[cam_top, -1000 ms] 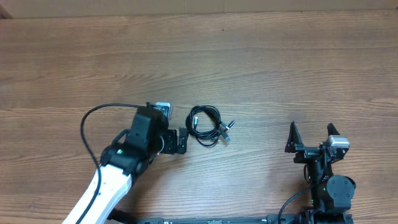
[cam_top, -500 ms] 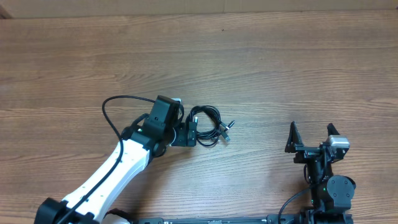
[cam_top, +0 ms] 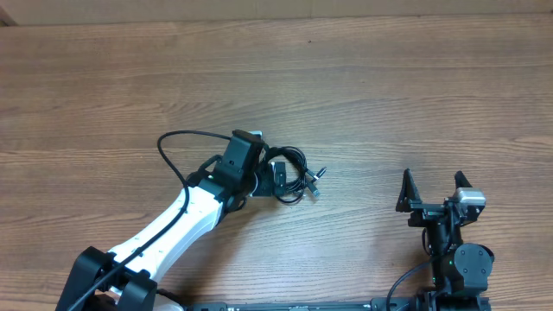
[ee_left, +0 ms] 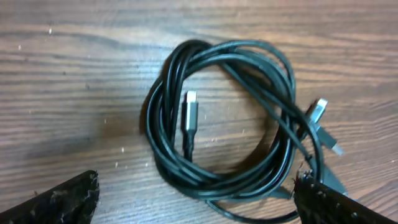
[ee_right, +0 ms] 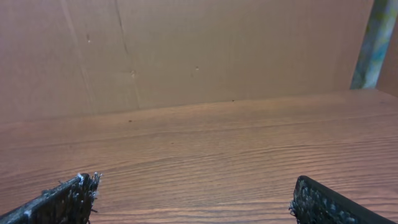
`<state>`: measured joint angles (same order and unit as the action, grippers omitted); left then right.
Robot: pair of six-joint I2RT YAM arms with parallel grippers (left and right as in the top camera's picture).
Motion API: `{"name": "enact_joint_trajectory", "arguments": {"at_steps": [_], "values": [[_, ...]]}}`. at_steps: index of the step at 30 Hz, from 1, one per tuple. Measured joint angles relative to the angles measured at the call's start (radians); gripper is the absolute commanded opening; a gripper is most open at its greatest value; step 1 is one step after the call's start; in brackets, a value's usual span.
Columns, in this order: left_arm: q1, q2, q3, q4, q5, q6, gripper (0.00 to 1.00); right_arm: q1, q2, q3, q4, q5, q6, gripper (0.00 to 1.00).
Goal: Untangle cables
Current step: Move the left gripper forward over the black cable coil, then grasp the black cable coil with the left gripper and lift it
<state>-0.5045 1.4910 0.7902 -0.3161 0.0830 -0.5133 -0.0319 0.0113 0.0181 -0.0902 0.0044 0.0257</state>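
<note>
The cables (cam_top: 292,173) lie in one small black coil on the wooden table, with metallic plug ends sticking out to the right. In the left wrist view the coil (ee_left: 224,134) fills the frame, one plug lying inside the loop. My left gripper (cam_top: 270,177) is open at the coil's left edge; its fingertips (ee_left: 198,202) straddle the coil's near part, and I cannot tell if they touch it. My right gripper (cam_top: 432,186) is open and empty near the front right, far from the cables; it also shows in the right wrist view (ee_right: 194,199).
The wooden table (cam_top: 389,86) runs in all directions around the coil. A brown cardboard wall (ee_right: 186,50) stands at the table's far edge. The left arm's own thick black wire (cam_top: 177,147) loops up beside the arm.
My left arm has moved right across the table and its open gripper has reached the coil. The coil and the right arm have not moved.
</note>
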Motion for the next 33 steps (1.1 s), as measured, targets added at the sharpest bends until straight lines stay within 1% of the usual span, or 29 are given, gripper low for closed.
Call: {"name": "enact_joint_trajectory", "arguments": {"at_steps": [3, 27, 30, 33], "values": [[0.0, 0.0, 0.0, 0.025, -0.002, -0.006, 0.99, 0.0, 0.0, 0.0, 0.001, 0.0, 0.0, 1.0], [0.0, 0.0, 0.0, 0.031, -0.002, -0.013, 1.0, 0.0, 0.0, 0.0, 0.0, 0.0, 0.0, 1.0], [0.0, 0.0, 0.0, 0.029, -0.002, -0.047, 0.93, 0.0, 0.0, 0.0, 0.0, -0.001, 0.0, 1.0], [0.0, 0.0, 0.0, 0.025, -0.002, -0.114, 0.88, 0.0, 0.0, 0.0, 0.0, 0.0, 0.0, 1.0]]}}
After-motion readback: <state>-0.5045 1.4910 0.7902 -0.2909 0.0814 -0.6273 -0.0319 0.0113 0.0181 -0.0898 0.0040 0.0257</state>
